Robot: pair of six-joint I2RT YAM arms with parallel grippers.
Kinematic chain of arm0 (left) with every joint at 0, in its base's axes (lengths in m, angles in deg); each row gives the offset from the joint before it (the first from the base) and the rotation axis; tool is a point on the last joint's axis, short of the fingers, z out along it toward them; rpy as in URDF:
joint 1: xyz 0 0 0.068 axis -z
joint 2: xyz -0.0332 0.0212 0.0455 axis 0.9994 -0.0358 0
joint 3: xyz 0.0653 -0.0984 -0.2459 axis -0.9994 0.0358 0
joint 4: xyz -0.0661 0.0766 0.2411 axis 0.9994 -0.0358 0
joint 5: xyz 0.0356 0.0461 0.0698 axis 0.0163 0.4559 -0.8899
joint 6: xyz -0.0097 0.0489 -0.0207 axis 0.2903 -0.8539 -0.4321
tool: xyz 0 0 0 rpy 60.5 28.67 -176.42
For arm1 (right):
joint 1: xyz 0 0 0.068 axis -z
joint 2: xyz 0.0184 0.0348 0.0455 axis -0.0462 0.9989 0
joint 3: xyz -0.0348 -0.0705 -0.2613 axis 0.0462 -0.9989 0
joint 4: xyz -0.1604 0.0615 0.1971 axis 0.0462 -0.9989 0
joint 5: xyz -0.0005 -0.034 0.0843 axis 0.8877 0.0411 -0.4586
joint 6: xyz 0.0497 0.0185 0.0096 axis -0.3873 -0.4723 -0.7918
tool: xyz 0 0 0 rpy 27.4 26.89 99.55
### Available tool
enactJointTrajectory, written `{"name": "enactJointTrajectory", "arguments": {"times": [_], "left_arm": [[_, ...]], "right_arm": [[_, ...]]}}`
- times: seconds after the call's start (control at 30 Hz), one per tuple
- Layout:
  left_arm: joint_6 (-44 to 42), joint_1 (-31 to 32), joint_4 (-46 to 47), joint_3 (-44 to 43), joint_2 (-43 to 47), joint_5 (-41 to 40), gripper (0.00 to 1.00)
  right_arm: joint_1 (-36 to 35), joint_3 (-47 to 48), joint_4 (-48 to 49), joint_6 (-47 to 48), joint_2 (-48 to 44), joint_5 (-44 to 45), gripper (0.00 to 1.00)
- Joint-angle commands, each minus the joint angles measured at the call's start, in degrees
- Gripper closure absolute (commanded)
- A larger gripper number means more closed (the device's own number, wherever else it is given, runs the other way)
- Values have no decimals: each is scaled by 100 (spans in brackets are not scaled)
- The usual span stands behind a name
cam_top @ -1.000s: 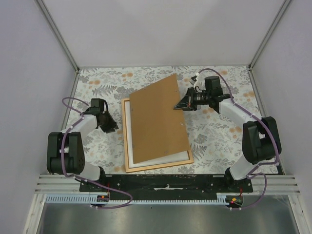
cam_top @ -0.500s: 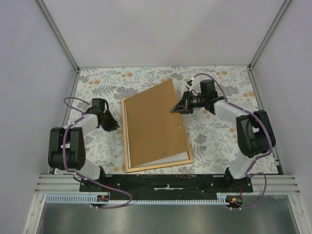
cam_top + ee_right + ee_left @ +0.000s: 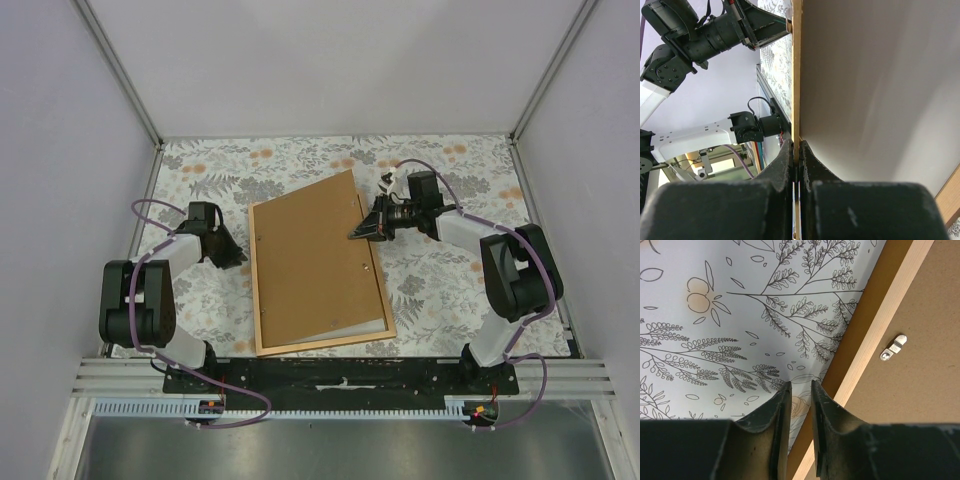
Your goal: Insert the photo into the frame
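The light-brown wooden frame (image 3: 258, 300) lies flat mid-table. The photo (image 3: 366, 323) rests inside it white side up; only a strip shows near the lower right corner. A stiff brown backing board (image 3: 310, 260) covers most of it, slanted, its right edge raised. My right gripper (image 3: 358, 233) is shut on that edge. In the right wrist view the board's thin edge (image 3: 797, 75) runs between the fingers of the right gripper (image 3: 796, 145), with the photo's white surface (image 3: 875, 100) beneath. My left gripper (image 3: 236, 262) hovers beside the frame's left rail (image 3: 880, 325), and the left gripper (image 3: 800, 385) is narrowly open and holds nothing.
A floral tablecloth (image 3: 430, 280) covers the table. A small metal clip (image 3: 893, 347) sits on the board near the left rail. Grey walls and aluminium posts (image 3: 125, 80) enclose the table on three sides.
My right gripper has moved left and down with the board's edge. The board now lies lower and squarer over the frame, and less white shows. The left gripper has stayed put.
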Motion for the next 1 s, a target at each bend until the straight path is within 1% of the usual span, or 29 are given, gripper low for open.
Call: {"name": "enactJointTrajectory", "arguments": {"times": [0.0,0.27,0.47,0.53,0.73,0.97], "left_arm": [[37,47,13,105,-122,-67,71],[37,47,40,132,-149,-75,71],[46,65,58,141,-175,-14,71],[37,91,75,141,-210,21,71],[19,162,93,97,-307,65,72],[11,188,93,53,-333,83,72]], "right_arm": [[-52,-14,-16,33,-277,-173,100],[-61,-198,-236,174,-479,-59,100],[-78,-304,-95,104,-375,-120,100],[-87,-287,124,34,-278,-164,100],[-254,55,-43,156,-6,46,100],[-333,258,-481,367,223,354,100]]}}
